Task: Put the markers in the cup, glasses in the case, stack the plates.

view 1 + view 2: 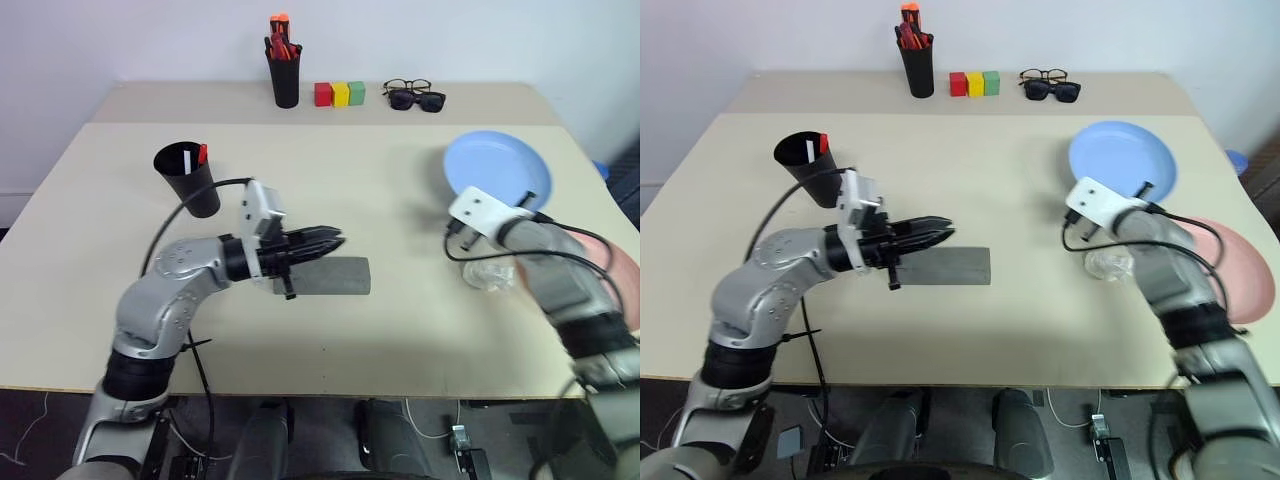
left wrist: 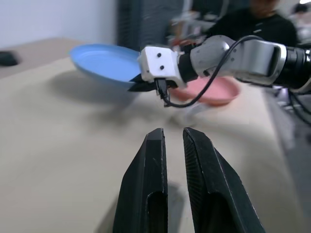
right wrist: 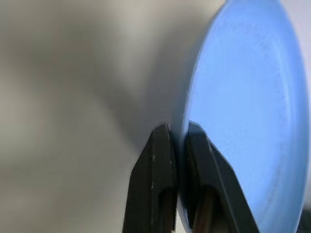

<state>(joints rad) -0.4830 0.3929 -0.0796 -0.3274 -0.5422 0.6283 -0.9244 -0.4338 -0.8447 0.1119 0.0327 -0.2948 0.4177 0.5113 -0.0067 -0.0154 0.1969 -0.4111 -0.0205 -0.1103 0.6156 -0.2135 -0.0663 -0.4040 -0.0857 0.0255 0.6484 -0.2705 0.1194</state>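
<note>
Your table point(image 1: 400, 320) is matte beige. At three o'clock the smooth round blue plate point(image 1: 497, 168) is tilted, its rim pinched in your right gripper point(image 3: 179, 133); the wrist view shows that bite. The pink plate point(image 1: 1240, 262) lies beside it. Your left gripper point(image 1: 335, 240), clenched empty, hovers over the grey oblong case point(image 1: 335, 277) at centre.

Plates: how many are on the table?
2. The blue plate is at the far right, its rim pinched by the right gripper. The pink plate lies nearer, partly behind that arm.
</note>
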